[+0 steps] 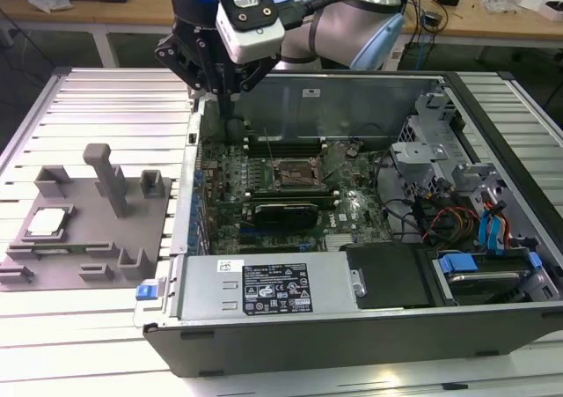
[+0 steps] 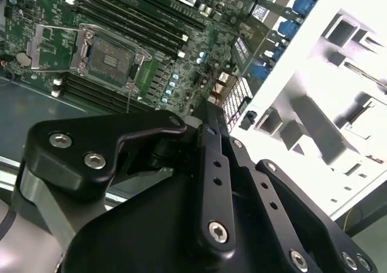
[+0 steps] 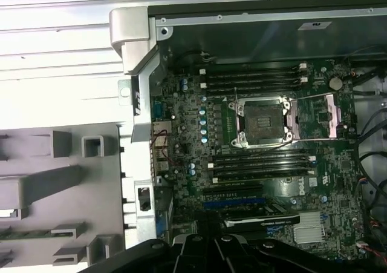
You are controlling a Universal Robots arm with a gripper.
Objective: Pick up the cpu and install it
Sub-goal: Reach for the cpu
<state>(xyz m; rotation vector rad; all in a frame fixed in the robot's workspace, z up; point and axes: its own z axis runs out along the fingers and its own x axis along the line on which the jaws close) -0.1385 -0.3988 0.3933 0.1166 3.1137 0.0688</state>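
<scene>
The cpu (image 1: 48,223), a small pale square chip, lies flat in a recess of the grey moulded tray (image 1: 98,231) on the exterior view's left, outside the computer case. My gripper (image 1: 220,91) hangs high over the case's back left corner, far from the chip, and its dark fingers look shut with nothing in them. Both wrist views show the gripper (image 2: 205,112) (image 3: 211,241) from behind, pointing down at the motherboard. The dark square socket (image 1: 293,173) (image 2: 110,58) (image 3: 261,121) sits mid-board with its metal retaining frame (image 3: 329,112) flipped open beside it.
The open case (image 1: 352,344) lies on a slatted metal table. A long silver box with a label (image 1: 268,287) lines the case's near side. Drive cages and cables (image 1: 457,203) fill the exterior view's right. The tray carries upright grey posts (image 1: 110,179).
</scene>
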